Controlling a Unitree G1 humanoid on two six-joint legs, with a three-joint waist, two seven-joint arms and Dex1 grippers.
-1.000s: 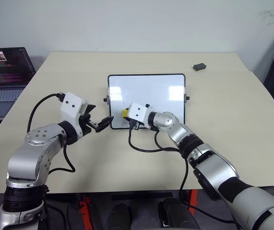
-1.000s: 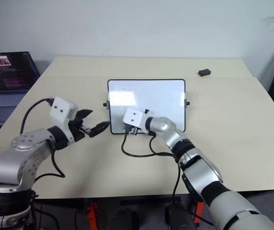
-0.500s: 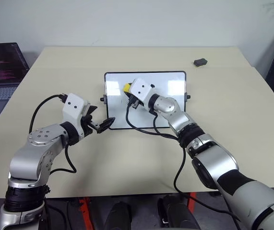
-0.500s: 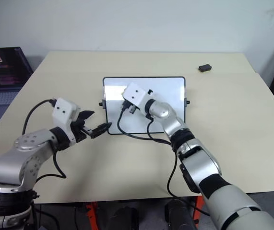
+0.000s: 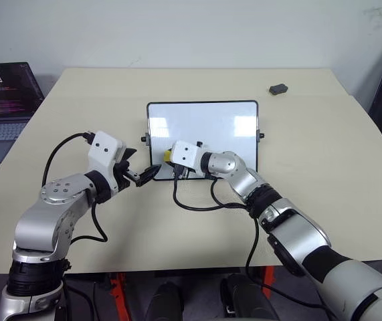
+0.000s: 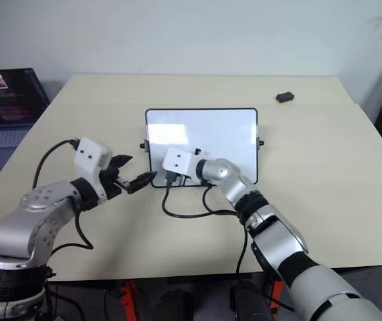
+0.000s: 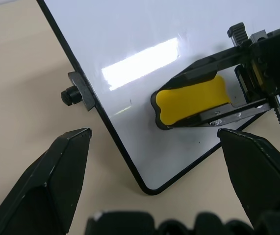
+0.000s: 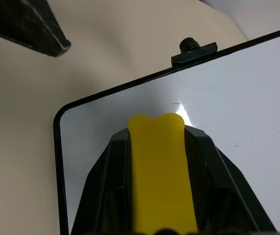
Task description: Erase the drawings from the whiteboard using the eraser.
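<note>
Your right gripper [image 5: 166, 158] has come back from the middle of the whiteboard [image 5: 207, 120], where it was half a second ago, to the near left corner, about where it sat a second ago; it is clenched on the eraser [image 7: 193, 100], whose yellow block lies on the white surface just inside the black frame. Your left gripper [image 5: 149, 173] has not shifted: it hangs with its fingers spread wide just off that same near left corner, close to the eraser but holding nothing. The corner is crowded, with the board's left knob [image 7: 70, 95] just beside it and the frame edge near the eraser's tip. The board's surface shows no marks that I can make out. Beyond the eraser the rest of the board lies open. Farther off, a small dark object [image 5: 279, 88] sits near the table's [image 5: 324, 174] far right edge, and a laptop [image 5: 3, 100] stands past the table's left side.
</note>
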